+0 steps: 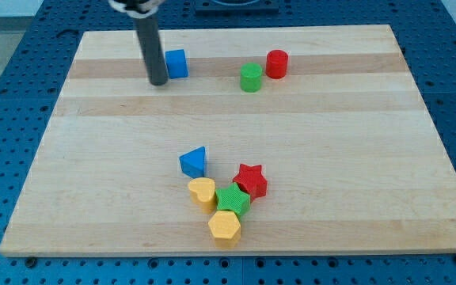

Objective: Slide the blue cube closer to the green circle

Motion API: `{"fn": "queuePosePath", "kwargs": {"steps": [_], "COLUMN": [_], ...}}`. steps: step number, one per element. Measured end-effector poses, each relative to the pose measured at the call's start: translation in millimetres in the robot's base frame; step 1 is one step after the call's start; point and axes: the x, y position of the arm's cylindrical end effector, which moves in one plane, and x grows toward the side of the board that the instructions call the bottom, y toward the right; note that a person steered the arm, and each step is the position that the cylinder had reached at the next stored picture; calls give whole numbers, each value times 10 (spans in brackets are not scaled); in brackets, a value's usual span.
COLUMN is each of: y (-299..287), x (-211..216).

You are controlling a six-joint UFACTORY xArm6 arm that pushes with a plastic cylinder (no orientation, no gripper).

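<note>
My tip (157,81) rests on the pale, striped wooden counter (355,158) in the upper left of the frame, just beside the blue cube (176,63) on its left; there are no jaws, only a dark smooth rod; the green circle (250,77), a short cylinder, stands to the cube's right across bare wood, touching or nearly touching a red cylinder (276,63); lower centre, a blue triangle (194,161), red star (251,180), yellow heart (203,191), green star (233,200) and yellow hexagon (225,226) cluster; blue pegboard (6,87) frames the counter's edges.

Blue cube (177,63) upright near board's top; green circle (250,77) well right.
</note>
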Motion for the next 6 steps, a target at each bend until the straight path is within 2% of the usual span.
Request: {"fn": "queuePosePath", "kwargs": {"steps": [1, 2, 3, 6], "y": [-278, -230, -208, 321], "x": [30, -319, -372, -372]}}
